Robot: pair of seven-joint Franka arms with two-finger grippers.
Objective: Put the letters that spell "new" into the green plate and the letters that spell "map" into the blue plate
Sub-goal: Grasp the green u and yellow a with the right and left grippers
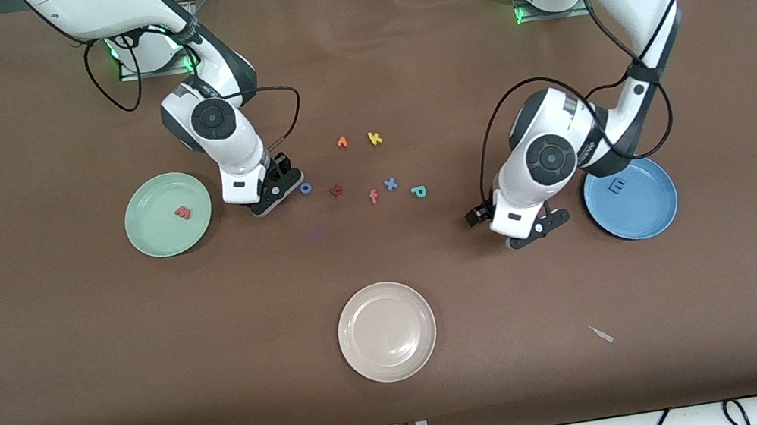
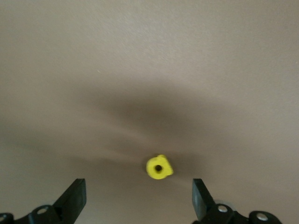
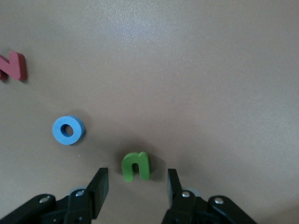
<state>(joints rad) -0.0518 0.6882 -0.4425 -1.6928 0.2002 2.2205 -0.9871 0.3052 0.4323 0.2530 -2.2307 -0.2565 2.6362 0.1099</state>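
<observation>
So far, salmon "w" (image 1: pixel 182 213) sits in the green plate (image 1: pixel 152 239), blue "m" (image 1: pixel 618 186) in the blue plate (image 1: pixel 652 216); right gripper (image 3: pixel 138 179) straddles green "n" (image 3: pixel 136 166) unclenched, left gripper (image 2: pixel 139 191) gapes over yellow "a" (image 2: pixel 159 167); orange "e" (image 1: pixel 341 142) and teal "p" (image 1: pixel 419 192) wait mid-frame.

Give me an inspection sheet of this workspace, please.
Surface: brown table, a pale scrap near the camera.
Job's things: red "w" in green plate; blue "m" in blue plate; teal "p" loose.
Clutter: cream plate; blue "o", yellow "k".
Claws: left claw open over yellow "a"; right claw straddling green "n".
Cables: bundle along table edge nearest the camera.
Surroundings: metal frame rails, equipment beyond the far edge.
</observation>
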